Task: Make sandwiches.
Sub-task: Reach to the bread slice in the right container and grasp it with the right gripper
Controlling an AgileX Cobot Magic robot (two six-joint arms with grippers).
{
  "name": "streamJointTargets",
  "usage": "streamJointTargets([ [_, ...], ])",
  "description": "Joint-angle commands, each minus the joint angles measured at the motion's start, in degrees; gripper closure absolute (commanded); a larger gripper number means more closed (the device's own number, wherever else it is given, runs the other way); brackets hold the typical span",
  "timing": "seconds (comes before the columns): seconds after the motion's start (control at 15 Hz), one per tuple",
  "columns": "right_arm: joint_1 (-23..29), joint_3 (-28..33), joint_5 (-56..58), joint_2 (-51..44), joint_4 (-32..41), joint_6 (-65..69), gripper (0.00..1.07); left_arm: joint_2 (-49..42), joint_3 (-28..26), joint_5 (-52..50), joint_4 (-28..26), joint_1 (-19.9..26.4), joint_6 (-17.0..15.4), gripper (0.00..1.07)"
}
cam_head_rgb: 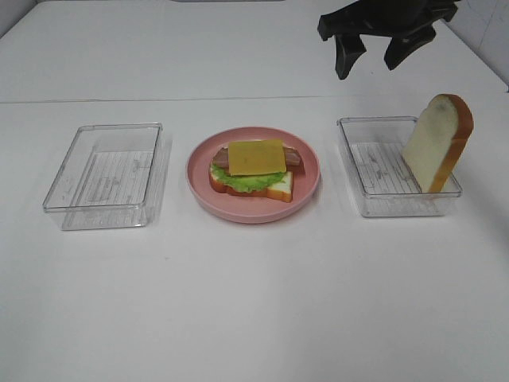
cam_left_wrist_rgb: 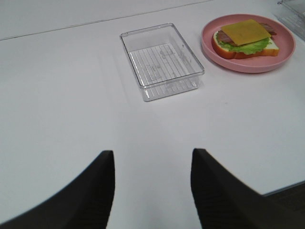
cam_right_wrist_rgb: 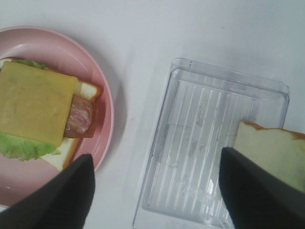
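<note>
Right gripper (cam_head_rgb: 369, 57) open wide, empty, at 12 o'clock of right tray (cam_head_rgb: 374, 203) (bread slice (cam_head_rgb: 436, 143) leaning inside). Left gripper (cam_left_wrist_rgb: 152, 191) part open, empty. Open stack (cam_head_rgb: 253, 169) on pink plate (cam_head_rgb: 306, 195).

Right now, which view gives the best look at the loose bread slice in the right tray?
Exterior high: the whole bread slice shows, propped on edge against the right tray's far corner, crust visible. Right wrist catches only part of it, partly behind a gripper finger. Left wrist doesn't show it at all.
</note>
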Motion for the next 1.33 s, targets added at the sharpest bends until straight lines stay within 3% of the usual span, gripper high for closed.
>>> streamJointTargets([
  [0.07,-2.98,-1.55,3.04,-0.29,-0.80,1.32,0.38,-1.43,0.06,-0.57,0.29,0.00,-0.17,0.58],
  [0.4,-12.32,-1.60,11.12,-0.40,1.20,1.32,0.38,-1.43,0.06,-0.57,0.29,0.00,-0.17,0.58],
  [0.47,-15.70,-1.49,11.80,-0.34,4.07,0.52,0.38,-1.43,0.06,-0.57,0.29,0.00,-0.17,0.58],
  [0.67,-18.79,-1.49,11.80,0.23,12.26,-3.72,0.38,-1.43,0.06,-0.57,0.29,0.00,-0.17,0.58],
  [1.33,-19.37,-1.38,11.80,6.42,11.63,-4.87,0.38,-1.43,0.06,-0.57,0.29,0.00,-0.17,0.58],
])
